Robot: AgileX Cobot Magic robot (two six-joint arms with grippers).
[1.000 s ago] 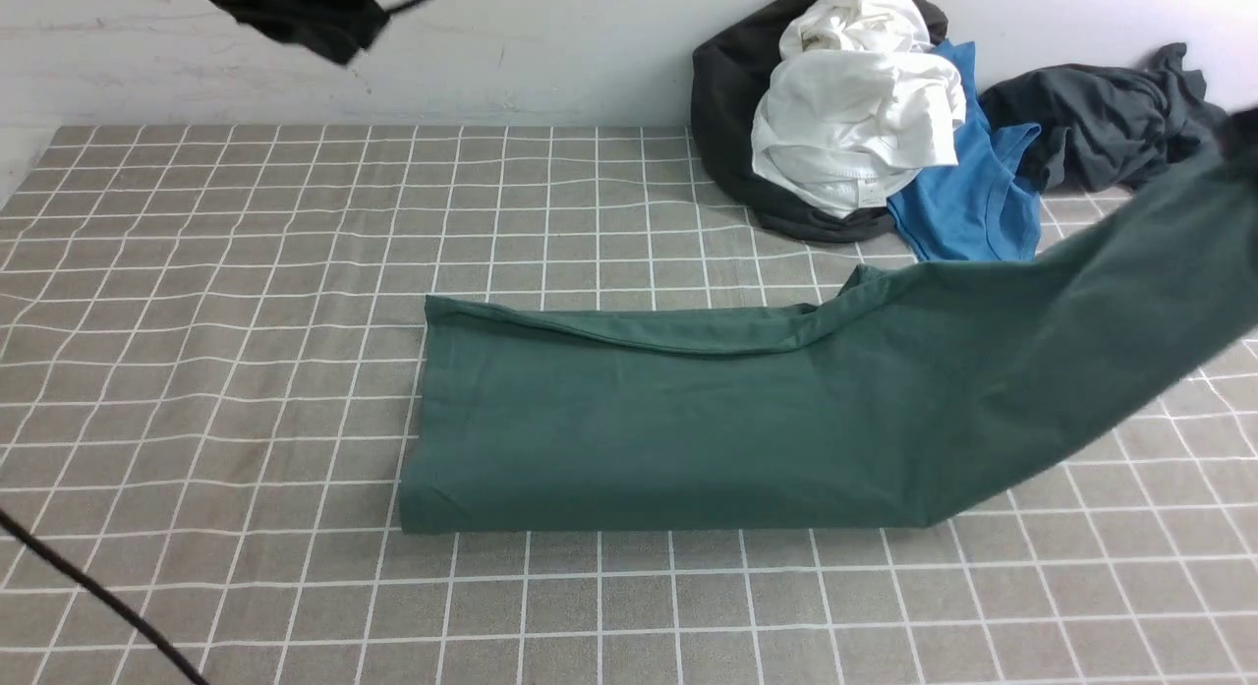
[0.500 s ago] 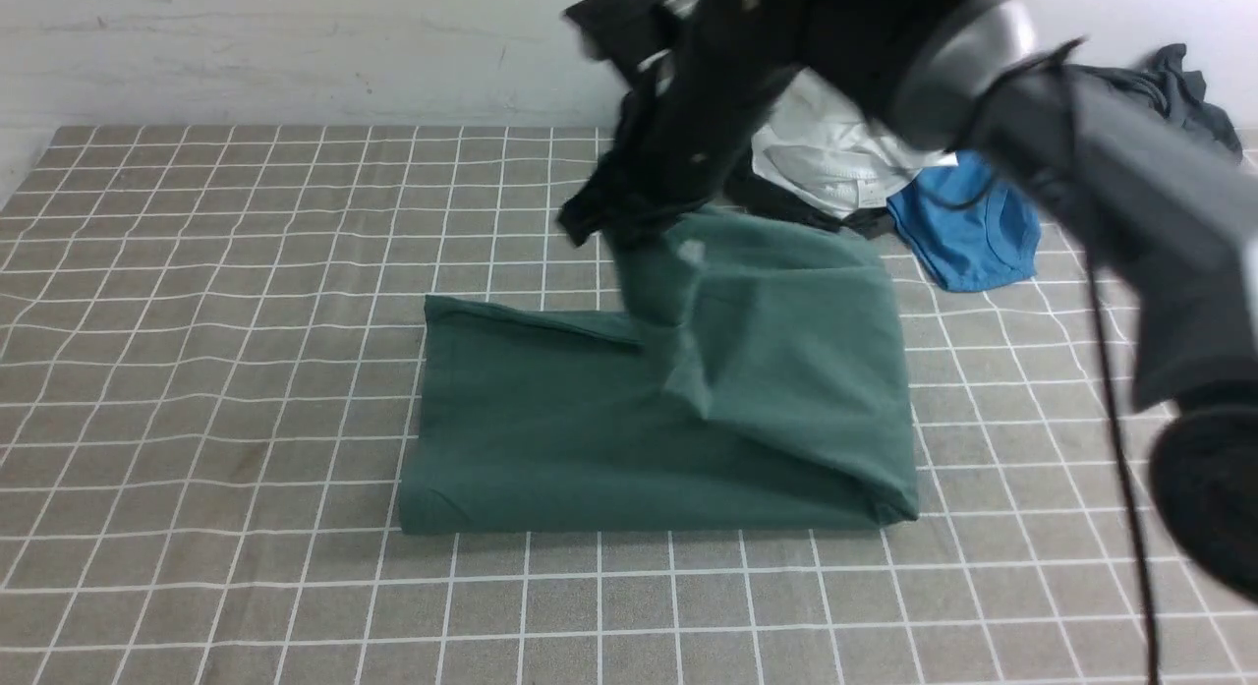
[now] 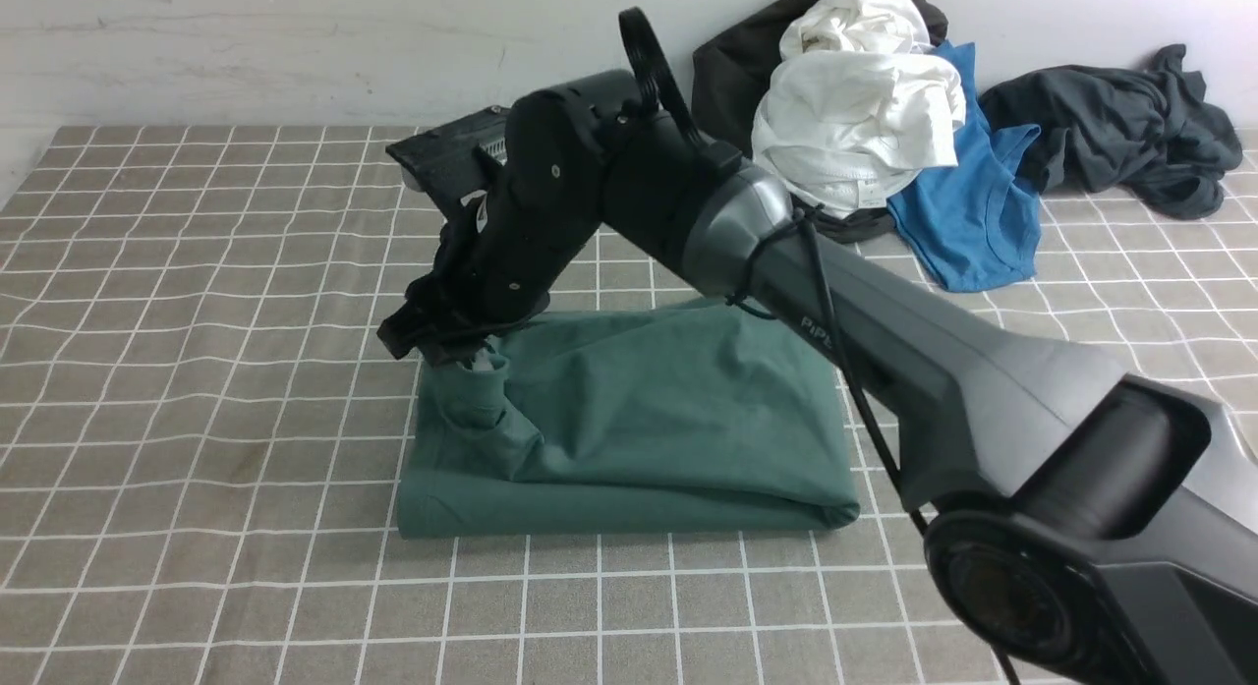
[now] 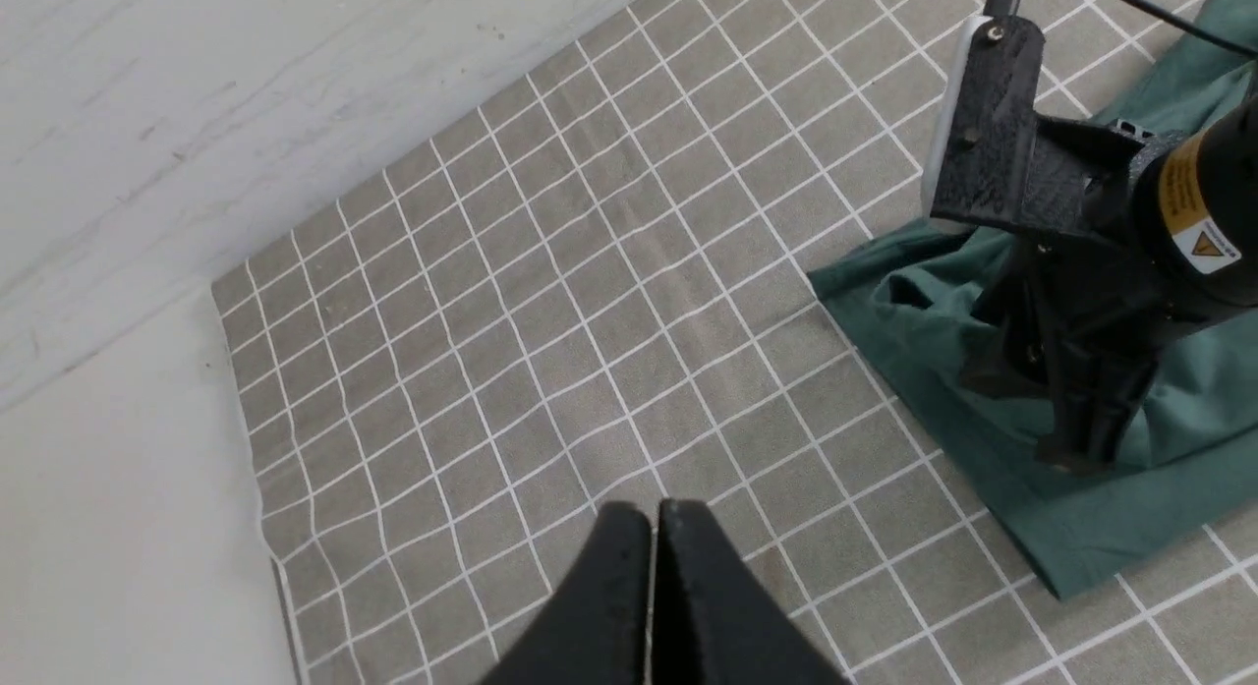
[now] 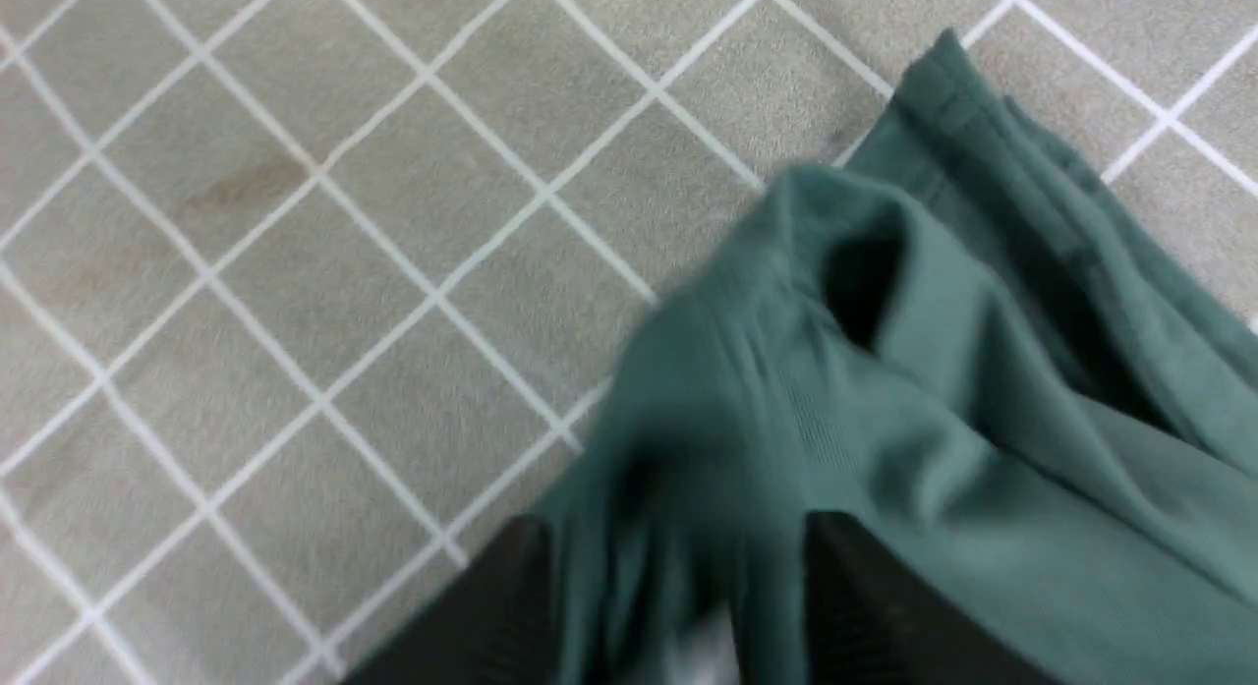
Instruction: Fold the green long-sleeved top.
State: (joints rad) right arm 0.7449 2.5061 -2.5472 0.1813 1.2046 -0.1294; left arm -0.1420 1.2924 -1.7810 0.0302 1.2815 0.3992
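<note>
Farther left: right gripper [image 3: 460, 355] letting go of green top [image 3: 678, 415]; left gripper [image 4: 654, 533] closed, empty; "PiP" on arm [image 3: 943, 371].

Folded green long-sleeved top [image 3: 649, 420] on checked cloth [image 3: 197, 371], right gripper [image 3: 470, 359] releasing its left edge

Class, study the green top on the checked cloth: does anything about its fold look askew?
Yes. On the green long-sleeved top, the upper layer is bunched into a raised pucker at its left end, where the right gripper is letting it go, so it lies wrinkled and short of the lower layer's front edge.
</note>
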